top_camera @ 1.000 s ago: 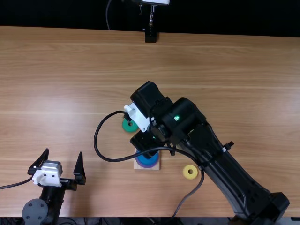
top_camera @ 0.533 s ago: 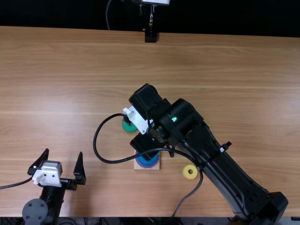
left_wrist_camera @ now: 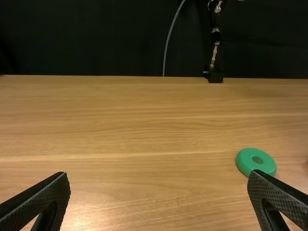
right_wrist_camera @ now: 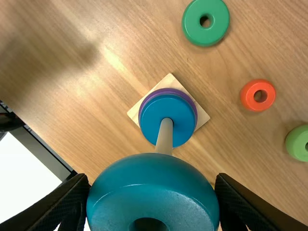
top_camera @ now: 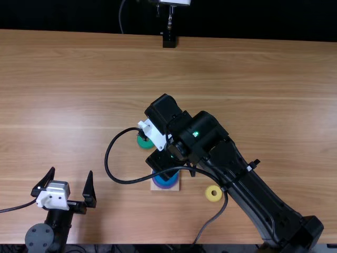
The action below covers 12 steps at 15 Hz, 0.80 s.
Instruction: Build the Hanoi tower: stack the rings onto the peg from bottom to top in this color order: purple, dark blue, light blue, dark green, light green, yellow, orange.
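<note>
My right gripper (top_camera: 162, 161) is above the peg's base (top_camera: 175, 186) in the top view; the arm covers its fingers there. In the right wrist view my right gripper (right_wrist_camera: 152, 183) is shut on the light blue ring (right_wrist_camera: 154, 171). Beyond that ring rises the peg (right_wrist_camera: 165, 137), its tip hidden behind it. The dark blue ring (right_wrist_camera: 156, 113) lies around the peg on top of the purple ring (right_wrist_camera: 193, 107). The dark green ring (right_wrist_camera: 222, 21), orange ring (right_wrist_camera: 249, 96) and light green ring (right_wrist_camera: 296, 144) lie loose. My left gripper (top_camera: 72, 173) stands open at the near left; left wrist view, left gripper (left_wrist_camera: 159, 178).
The yellow ring (top_camera: 208, 196) lies on the table (top_camera: 253, 79) near the right arm. A black cable loops from the right arm's wrist over the peg area. A black stand (top_camera: 169, 40) is at the table's far edge.
The right arm has shifted very slightly left and its wrist a little toward the near edge, with the light blue ring's grip unseen from above. The left arm has kept still.
</note>
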Available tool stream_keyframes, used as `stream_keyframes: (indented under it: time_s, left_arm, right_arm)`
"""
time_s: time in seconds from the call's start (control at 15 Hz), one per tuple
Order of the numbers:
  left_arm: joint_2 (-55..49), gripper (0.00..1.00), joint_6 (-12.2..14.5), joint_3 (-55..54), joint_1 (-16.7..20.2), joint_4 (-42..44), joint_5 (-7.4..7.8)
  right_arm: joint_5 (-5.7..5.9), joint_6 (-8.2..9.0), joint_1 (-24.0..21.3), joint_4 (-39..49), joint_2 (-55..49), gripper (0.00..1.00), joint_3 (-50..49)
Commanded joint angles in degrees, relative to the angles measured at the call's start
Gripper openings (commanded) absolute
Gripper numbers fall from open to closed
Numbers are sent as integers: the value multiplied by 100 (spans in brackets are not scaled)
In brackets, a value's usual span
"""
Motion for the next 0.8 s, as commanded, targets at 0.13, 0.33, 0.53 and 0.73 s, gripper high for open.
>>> stream_keyframes:
  time_s: [0.13,0.33,0.53,0.73]
  left_arm:
    - [-67,100,59,-248,-3,-28,90]
    - [-67,100,59,-248,-3,-28,90]
    - [-67,100,59,-248,-3,-28,90]
    - [-67,100,59,-248,-11,-28,90]
  right_arm:
    - [-26,19,58,11,41,44,-74]
    - [-15,19,58,11,41,83,-82]
    - [-5,-2,58,21,41,100,-82]
    - [-26,8,58,21,32,100,-91]
